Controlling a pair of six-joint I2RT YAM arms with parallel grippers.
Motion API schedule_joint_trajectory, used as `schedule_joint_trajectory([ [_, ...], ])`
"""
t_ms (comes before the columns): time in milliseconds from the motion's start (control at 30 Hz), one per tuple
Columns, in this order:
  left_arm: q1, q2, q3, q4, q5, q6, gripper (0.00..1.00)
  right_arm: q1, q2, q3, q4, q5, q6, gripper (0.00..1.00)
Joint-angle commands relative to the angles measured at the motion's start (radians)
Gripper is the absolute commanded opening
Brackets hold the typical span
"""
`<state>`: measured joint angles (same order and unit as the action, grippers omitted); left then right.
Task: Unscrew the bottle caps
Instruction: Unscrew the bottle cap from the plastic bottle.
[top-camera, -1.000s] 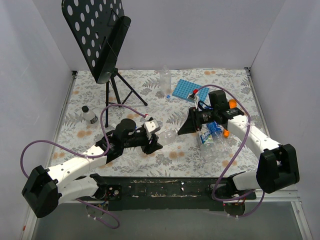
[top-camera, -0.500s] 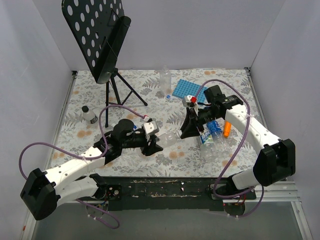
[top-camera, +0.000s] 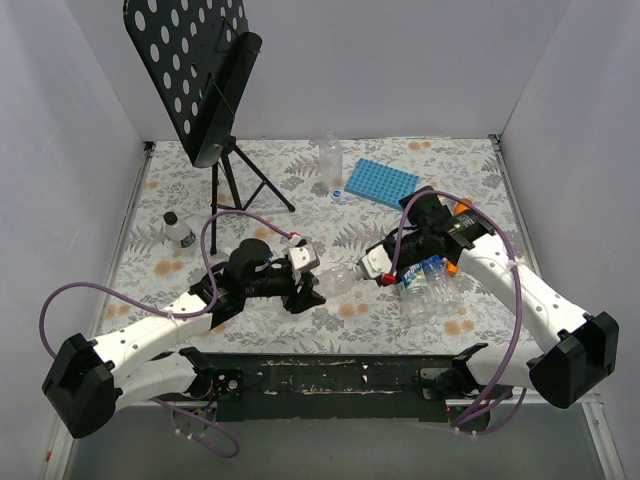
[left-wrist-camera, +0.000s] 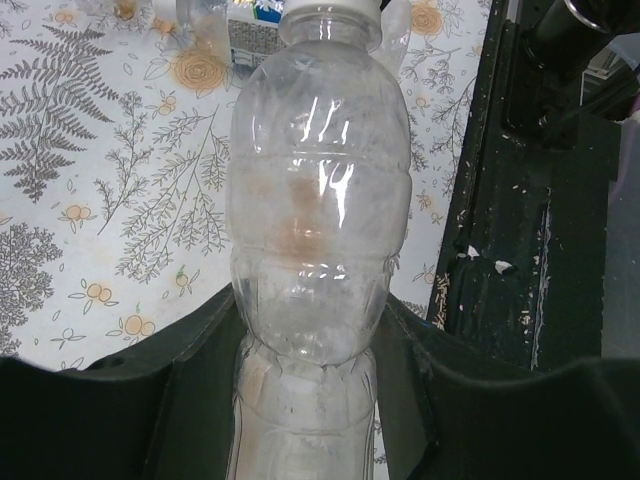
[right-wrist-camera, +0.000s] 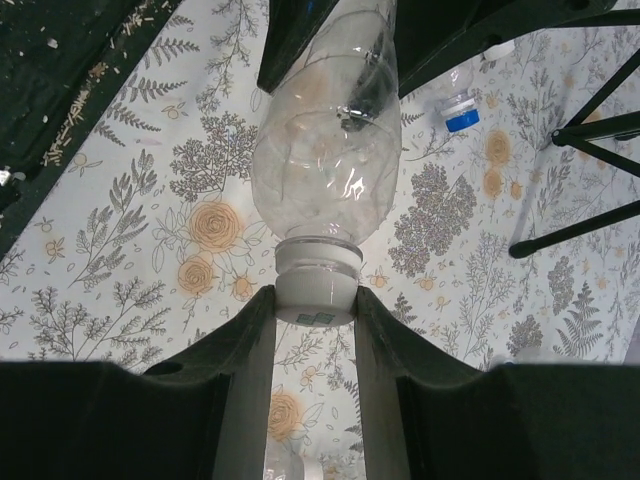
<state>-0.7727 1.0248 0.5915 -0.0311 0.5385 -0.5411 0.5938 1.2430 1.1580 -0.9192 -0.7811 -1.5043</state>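
One small dark-capped bottle (top-camera: 178, 232) stands alone at the left of the flowered worktop (top-camera: 450, 160), to the left of the legs of a black music stand (top-camera: 200, 80). Right of it, the left hand (top-camera: 308, 285) is closed around the lower body of a clear bottle (left-wrist-camera: 320, 200), a finger pressed against each side. The bottle lies roughly level above the worktop, its neck pointing right. On that neck sits a white cap (right-wrist-camera: 318, 290), and the right hand (top-camera: 365, 270) has narrowed onto it, its two fingers (right-wrist-camera: 245, 350) touching the cap's sides. So the bottle spans the gap between the two hands, near the middle of the worktop's front half.

At the back, a clear bottle (top-camera: 331, 158) lies on its side with its blue cap (top-camera: 338, 194) on its neck, pointing to the front, and a blue ridged tray (top-camera: 380, 182) lies to its right. Under the right arm, several labelled bottles (top-camera: 415, 278) lie in a heap, an orange object (top-camera: 462, 208) near them.
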Motion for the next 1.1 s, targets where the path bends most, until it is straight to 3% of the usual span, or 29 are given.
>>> schedule_joint_trajectory([
  [0, 0.001, -0.003, 0.004, 0.039, 0.008, 0.010, 0.04, 0.011, -0.025, -0.053, 0.057, 0.000, -0.025, 0.01],
  [500, 0.001, 0.009, 0.008, 0.037, -0.003, 0.007, 0.04, -0.018, -0.060, -0.106, 0.184, -0.106, 0.237, 0.04],
  [900, 0.001, 0.014, 0.014, 0.008, -0.018, 0.010, 0.03, -0.114, -0.108, -0.136, 0.304, -0.194, 0.507, 0.69],
  [1067, 0.001, 0.017, 0.016, 0.008, -0.025, 0.010, 0.03, -0.175, -0.126, -0.150, 0.327, -0.234, 0.595, 0.79],
])
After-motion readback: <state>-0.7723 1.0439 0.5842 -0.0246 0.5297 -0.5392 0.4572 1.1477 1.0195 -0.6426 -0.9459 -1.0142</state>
